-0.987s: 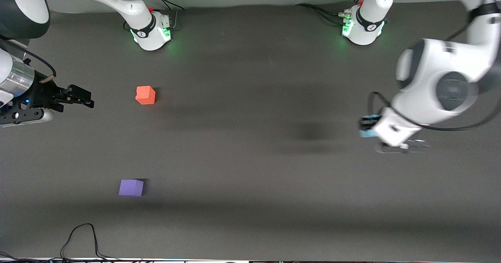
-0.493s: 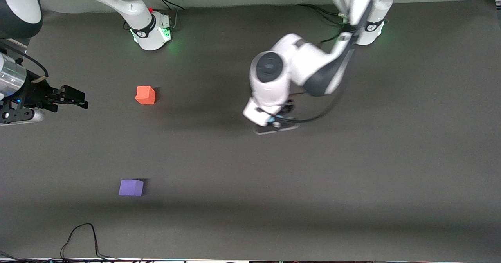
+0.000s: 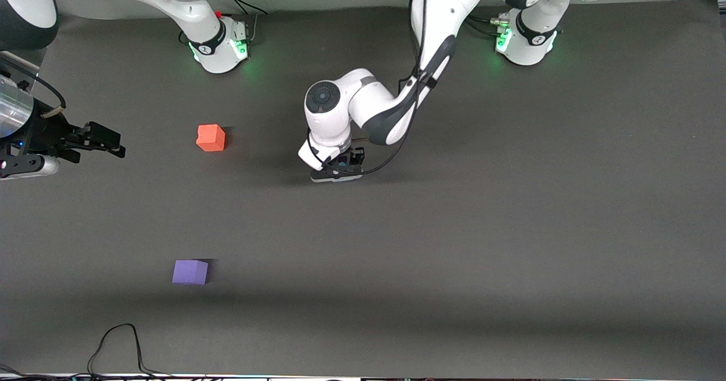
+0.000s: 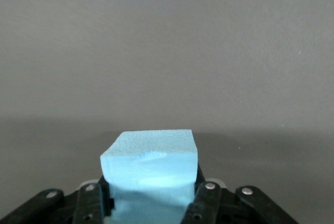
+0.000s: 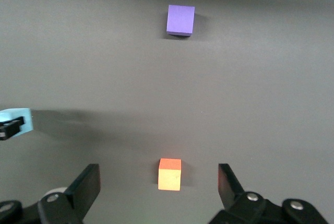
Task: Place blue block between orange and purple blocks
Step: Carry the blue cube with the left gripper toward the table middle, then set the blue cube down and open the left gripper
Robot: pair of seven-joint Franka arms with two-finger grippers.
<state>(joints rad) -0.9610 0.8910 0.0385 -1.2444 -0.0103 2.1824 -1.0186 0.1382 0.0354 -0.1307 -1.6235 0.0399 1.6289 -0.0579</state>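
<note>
Blue block (image 4: 151, 174): light sky-blue, grainy foam, squeezed in left hand (image 3: 338, 169).

The front view is taken from high above the table (image 3: 510, 256), looking down toward the two arm bases along its top edge. The left wrist view is taken close over the left gripper (image 4: 154, 203), with the blue block (image 4: 151, 174) filling its lower middle and only bare table past it. The right wrist view is taken from above the right gripper (image 5: 159, 185). The orange block (image 5: 170, 174) and purple block (image 5: 180, 20) are shared with the front view.
</note>
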